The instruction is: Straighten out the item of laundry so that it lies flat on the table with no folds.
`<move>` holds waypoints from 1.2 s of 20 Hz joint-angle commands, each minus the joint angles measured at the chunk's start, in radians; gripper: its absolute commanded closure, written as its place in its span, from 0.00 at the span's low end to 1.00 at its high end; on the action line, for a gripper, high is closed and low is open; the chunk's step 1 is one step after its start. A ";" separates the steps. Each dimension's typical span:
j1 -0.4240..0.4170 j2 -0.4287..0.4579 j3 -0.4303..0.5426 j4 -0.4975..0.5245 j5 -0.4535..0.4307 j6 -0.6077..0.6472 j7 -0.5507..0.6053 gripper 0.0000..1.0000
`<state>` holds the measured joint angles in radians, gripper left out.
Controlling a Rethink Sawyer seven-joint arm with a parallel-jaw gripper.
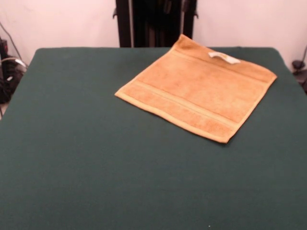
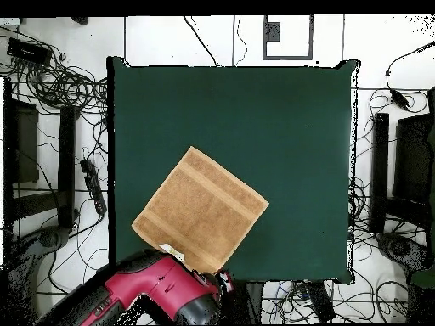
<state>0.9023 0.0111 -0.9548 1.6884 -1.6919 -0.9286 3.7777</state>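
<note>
Flatly, the towel (image 1: pixel 196 93) lies on the green table (image 1: pixel 96 158) near white walls (image 1: pixel 62 21).

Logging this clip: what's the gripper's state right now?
Gripper: cannot be told. Only the red arm shows, at the table's base edge beside the towel; nothing looks held.

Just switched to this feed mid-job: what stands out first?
The orange-tan towel lies spread flat, turned like a diamond, near the table's robot-side edge, white label at that hem. In the overhead view the red arm sits drawn back at the bottom, beside the towel's corner.
</note>
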 commanded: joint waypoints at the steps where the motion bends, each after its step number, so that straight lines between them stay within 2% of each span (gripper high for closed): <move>1: -0.082 -0.113 0.048 -0.109 0.023 -0.014 0.087 0.00; 5: -0.146 -0.157 0.079 -0.124 0.076 0.064 0.002 0.00; 11: -0.235 -0.184 0.119 -0.175 0.088 0.100 -0.039 0.00; 15: -0.288 -0.215 0.146 -0.203 0.127 0.132 -0.084 0.00; 24: -0.330 -0.183 0.152 -0.302 0.102 0.142 -0.019 0.00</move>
<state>0.5860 -0.2027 -0.9872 1.5482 -1.6376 -0.8613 3.7777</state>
